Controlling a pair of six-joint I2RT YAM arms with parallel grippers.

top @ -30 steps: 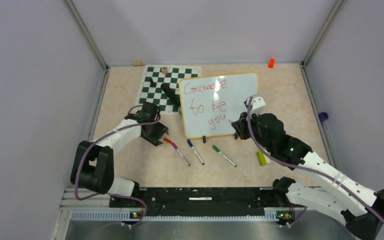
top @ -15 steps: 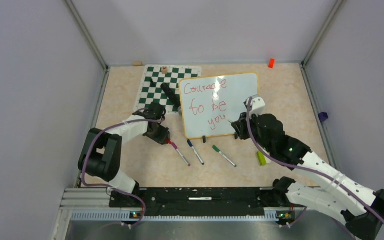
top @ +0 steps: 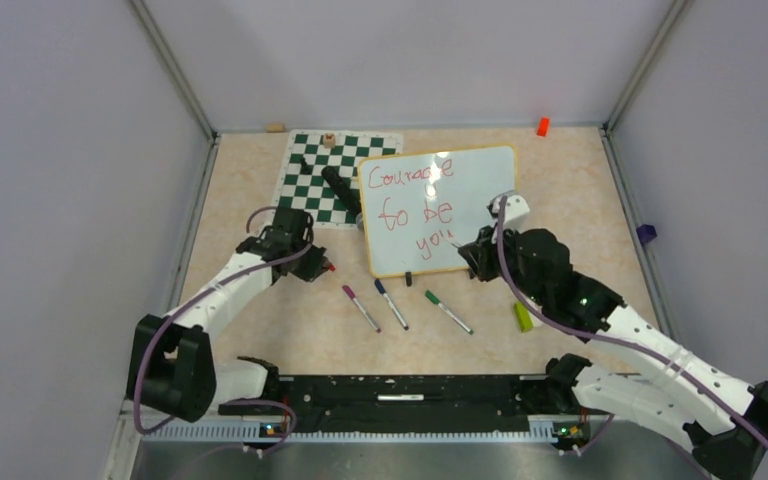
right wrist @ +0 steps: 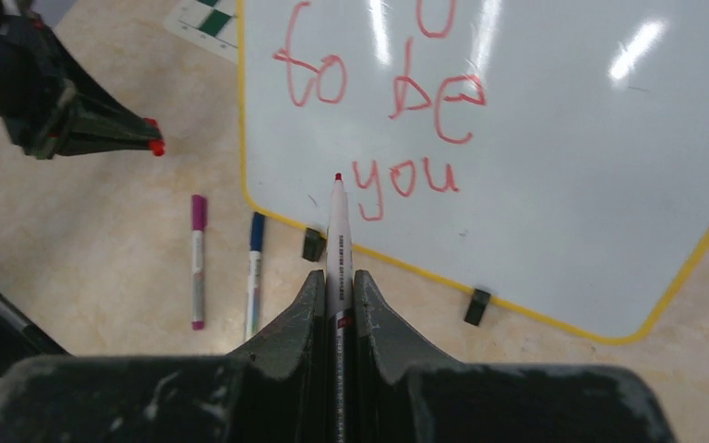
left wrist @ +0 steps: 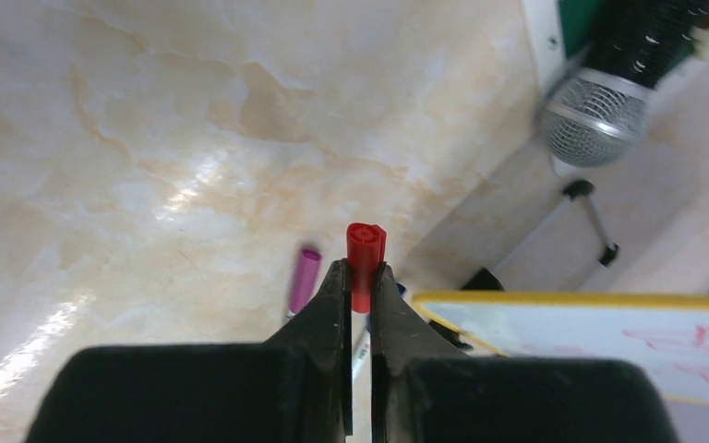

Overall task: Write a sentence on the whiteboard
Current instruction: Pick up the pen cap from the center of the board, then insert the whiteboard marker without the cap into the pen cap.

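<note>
The whiteboard (top: 480, 190) lies slanted at mid-table, yellow-rimmed, with the sentence (top: 415, 200) "Courage to be you" in red on three lines. My right gripper (top: 472, 255) hovers at the board's near edge, shut on an uncapped red marker (right wrist: 337, 231). Its tip points just left of "you" in the sentence (right wrist: 443, 101) on the whiteboard (right wrist: 563, 138). The right gripper (right wrist: 337, 277) clamps the barrel. My left gripper (top: 315, 268), left of the board, is shut on a small red cap (left wrist: 366, 249). The cap sticks out beyond the left gripper (left wrist: 358, 268).
Purple (top: 360, 307), blue (top: 391, 303) and green (top: 448, 311) markers lie in a row before the board. A green chess mat (top: 320, 170) with a black microphone (top: 340, 188) lies behind-left. A yellow-green object (top: 523, 316) sits beside the right arm, an orange block (top: 542, 126) at the back wall.
My left gripper came down on the red cap by the purple marker, shut on it and lifted it slightly back-left. The right arm has barely moved.
</note>
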